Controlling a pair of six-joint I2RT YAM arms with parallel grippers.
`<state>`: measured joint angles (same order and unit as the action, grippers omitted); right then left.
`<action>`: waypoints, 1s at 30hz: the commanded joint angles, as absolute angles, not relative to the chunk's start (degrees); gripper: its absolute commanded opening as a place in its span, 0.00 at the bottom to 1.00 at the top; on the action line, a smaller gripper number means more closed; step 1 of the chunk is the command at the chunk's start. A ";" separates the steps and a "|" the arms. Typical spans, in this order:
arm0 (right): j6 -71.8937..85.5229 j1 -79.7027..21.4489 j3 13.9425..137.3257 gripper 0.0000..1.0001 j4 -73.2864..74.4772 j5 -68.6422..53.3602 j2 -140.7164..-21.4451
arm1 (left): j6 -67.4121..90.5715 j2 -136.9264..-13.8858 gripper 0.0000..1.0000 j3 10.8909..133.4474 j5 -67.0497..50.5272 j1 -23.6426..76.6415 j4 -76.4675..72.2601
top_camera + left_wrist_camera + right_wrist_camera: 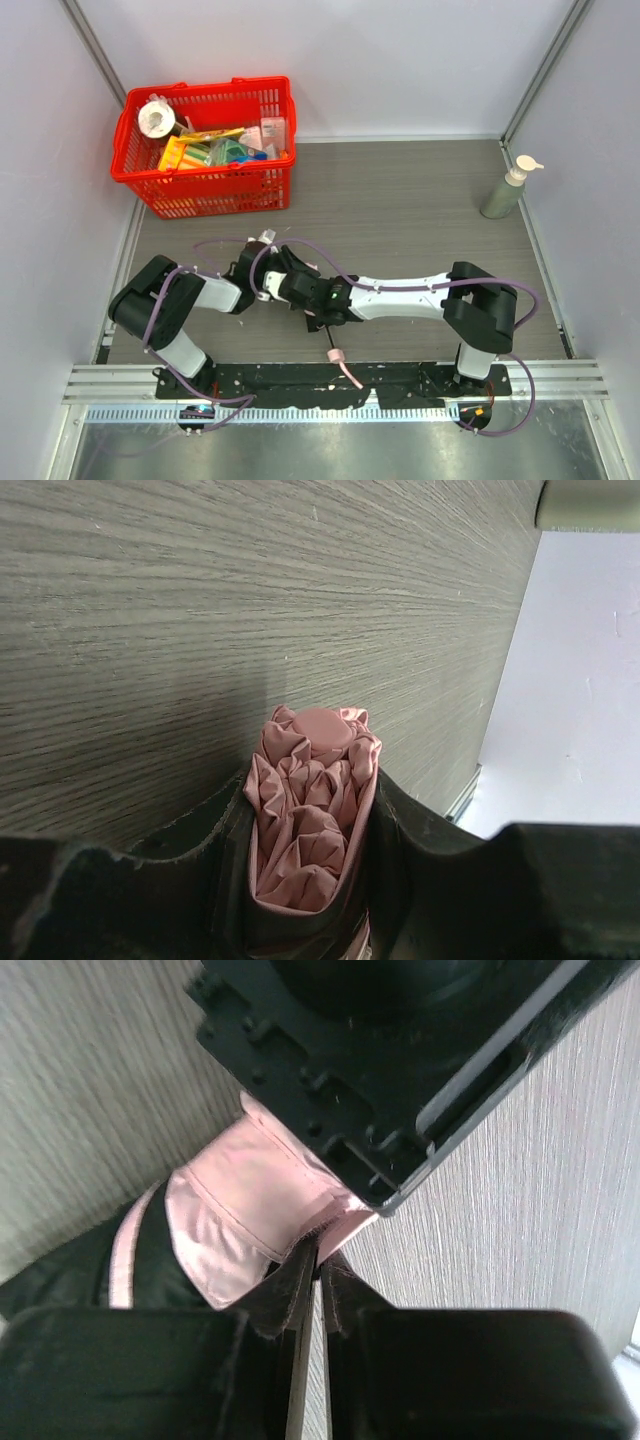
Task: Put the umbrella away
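At six o'clock on the table (420, 200), my left gripper (310, 830) clamps the bunched canopy of the umbrella (305, 780), my right gripper (318, 1260) pinching a fabric flap; an uneven pull could slip that thin hold, loosening the folds.

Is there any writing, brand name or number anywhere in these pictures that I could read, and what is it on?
No text can be read in any view.
Packages in the red basket: coloured printing, too small and blurred to read.
Pump bottle: no legible label.
Umbrella: pink and black fabric, no lettering showing.
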<state>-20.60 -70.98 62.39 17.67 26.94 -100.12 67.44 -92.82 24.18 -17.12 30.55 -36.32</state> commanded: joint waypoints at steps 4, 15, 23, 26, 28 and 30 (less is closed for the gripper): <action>-22.06 -77.17 70.66 0.17 18.80 1.68 -100.80 | 65.83 -93.96 0.00 25.40 -2.81 30.41 -30.85; -1.34 -76.20 68.92 0.27 12.66 7.54 -89.22 | 63.81 -93.60 0.00 21.89 -4.21 30.41 -39.96; 22.66 -56.99 50.23 0.45 18.37 10.59 -68.06 | 58.19 -88.78 0.00 20.13 -13.08 30.41 -54.75; 23.99 -49.93 44.13 0.53 16.09 -1.82 -63.47 | 56.78 -85.62 0.00 18.11 -15.20 30.41 -64.47; 25.57 -49.48 42.28 0.56 16.00 -3.06 -61.00 | 56.34 -83.59 0.00 17.49 -17.21 30.41 -69.85; 25.84 -49.31 42.27 0.56 17.65 -3.17 -59.42 | 56.16 -81.05 0.00 17.93 -19.06 30.32 -71.80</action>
<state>20.51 -48.45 42.74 16.78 4.03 -62.41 61.43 -86.06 17.58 -14.94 30.48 -56.93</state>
